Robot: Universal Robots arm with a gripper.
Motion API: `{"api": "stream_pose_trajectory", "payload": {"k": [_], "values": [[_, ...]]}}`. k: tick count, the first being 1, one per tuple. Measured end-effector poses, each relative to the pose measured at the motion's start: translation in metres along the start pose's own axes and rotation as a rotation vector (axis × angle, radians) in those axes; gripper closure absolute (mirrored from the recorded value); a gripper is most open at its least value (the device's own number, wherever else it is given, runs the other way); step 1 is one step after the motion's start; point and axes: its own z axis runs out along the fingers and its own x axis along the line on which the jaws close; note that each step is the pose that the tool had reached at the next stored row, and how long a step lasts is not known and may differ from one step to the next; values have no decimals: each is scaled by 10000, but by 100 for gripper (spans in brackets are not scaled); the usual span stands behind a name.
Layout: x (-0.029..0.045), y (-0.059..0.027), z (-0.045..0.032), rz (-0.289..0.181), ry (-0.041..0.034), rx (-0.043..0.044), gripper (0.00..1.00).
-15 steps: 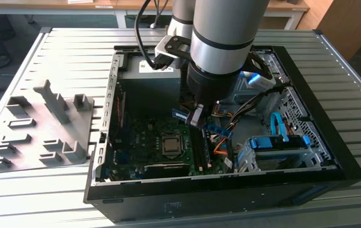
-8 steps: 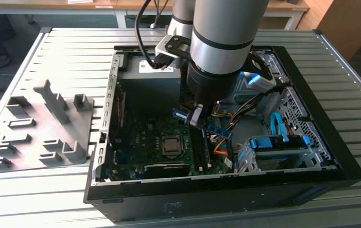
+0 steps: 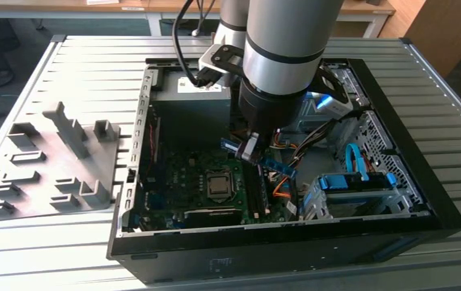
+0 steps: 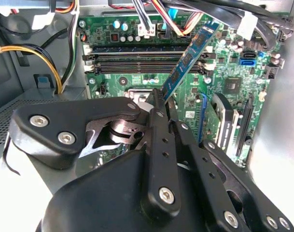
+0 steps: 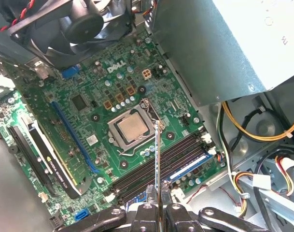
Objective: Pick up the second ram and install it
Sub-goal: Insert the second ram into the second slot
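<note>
Two black fingers (image 4: 160,126) are pinching the second ram (image 4: 190,58), a long, narrow blue-green circuit-board strip, near its middle; you are holding it tilted above the green motherboard (image 5: 103,82), clear of its long black slots (image 5: 183,151). It is probably handling light, stiff and fragile, best held by its edges.

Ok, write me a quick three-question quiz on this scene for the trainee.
1. True or false: the end effector is shut on the memory stick.
2. Where is that stick? A) seated in a slot B) held above the motherboard C) lying on the table
3. Fill in: the grey rack stands on the exterior view's ____ of the computer case.
Key: 1 true; 2 B; 3 left.
</note>
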Motion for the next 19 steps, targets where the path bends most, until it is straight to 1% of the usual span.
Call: {"api": "stream_pose_trajectory", "payload": {"k": [19], "values": [[0,0,1,470,-6,35,86]]}}
